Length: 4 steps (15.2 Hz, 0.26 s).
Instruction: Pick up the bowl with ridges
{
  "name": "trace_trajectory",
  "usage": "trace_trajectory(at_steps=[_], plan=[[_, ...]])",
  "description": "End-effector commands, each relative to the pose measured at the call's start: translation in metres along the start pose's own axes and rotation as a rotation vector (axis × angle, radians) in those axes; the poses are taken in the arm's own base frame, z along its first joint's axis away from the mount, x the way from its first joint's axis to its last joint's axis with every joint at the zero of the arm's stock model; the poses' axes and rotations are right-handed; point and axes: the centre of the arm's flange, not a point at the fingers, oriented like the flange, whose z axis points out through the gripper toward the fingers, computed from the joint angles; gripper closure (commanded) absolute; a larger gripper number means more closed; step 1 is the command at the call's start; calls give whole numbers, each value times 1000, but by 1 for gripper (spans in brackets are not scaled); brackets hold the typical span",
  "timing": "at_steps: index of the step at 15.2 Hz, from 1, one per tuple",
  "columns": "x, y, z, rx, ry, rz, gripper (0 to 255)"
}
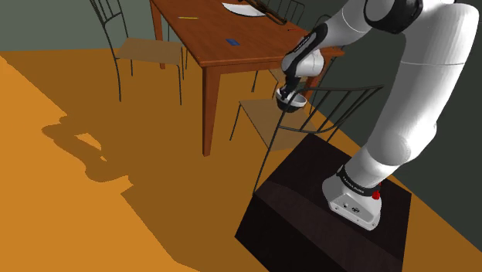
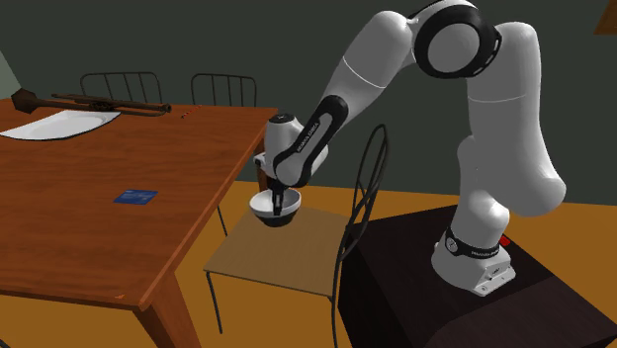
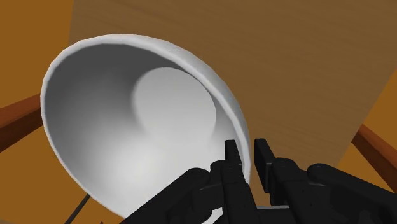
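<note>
I see the gripper [image 3: 248,153] clamped on the white bowl's [image 3: 140,146] rim, one finger inside and one outside. The bowl hangs over the chair seat [image 2: 267,262] beside the wooden table [image 2: 99,237], mouth upward. It is round, with no long axis.

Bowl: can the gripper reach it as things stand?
Looks like yes: the gripper sits at the white bowl over the chair seat, fingers clasping its rim, nothing in between.

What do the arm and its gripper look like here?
The arm has glossy white rounded links with dark grey joints, small dark lettering and a red dot at its base collar. The gripper is all black, with two blocky fingers.
</note>
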Motion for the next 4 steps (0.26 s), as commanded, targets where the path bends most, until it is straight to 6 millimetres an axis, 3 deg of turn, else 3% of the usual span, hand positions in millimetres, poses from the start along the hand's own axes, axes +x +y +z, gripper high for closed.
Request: trace_trajectory(at_steps=[1,4], plan=[[2,3,-11,0,0,0,255],[2,3,-17,0,0,0,255]])
